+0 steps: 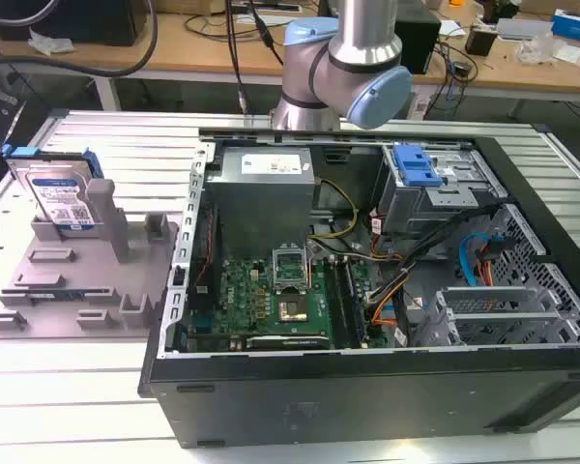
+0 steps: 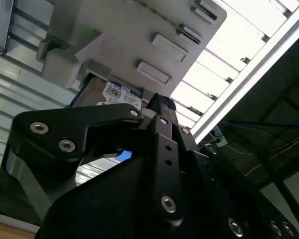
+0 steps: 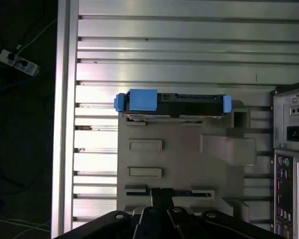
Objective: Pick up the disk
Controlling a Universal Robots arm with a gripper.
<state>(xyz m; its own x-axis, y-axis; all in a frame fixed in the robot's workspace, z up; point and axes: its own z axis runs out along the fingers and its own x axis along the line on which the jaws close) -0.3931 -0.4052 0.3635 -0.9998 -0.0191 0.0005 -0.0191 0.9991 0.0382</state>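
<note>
The disk stands on edge at the back of the grey moulded tray, on the exterior view's left; its silver face, blue-and-white label and blue rails show. In the first wrist view the disk is seen from above as a thin dark edge with blue ends, at one end of the tray. My gripper hangs well above the tray, clear of the disk, its fingers together with nothing between them. The second wrist view has the disk's label just beyond the gripper.
An open computer case lies right beside the tray, with a blue latch piece inside and its back panel near the tray. The arm rises behind the case. Everything rests on a ribbed aluminium table; its edge rail borders a dark floor with cables.
</note>
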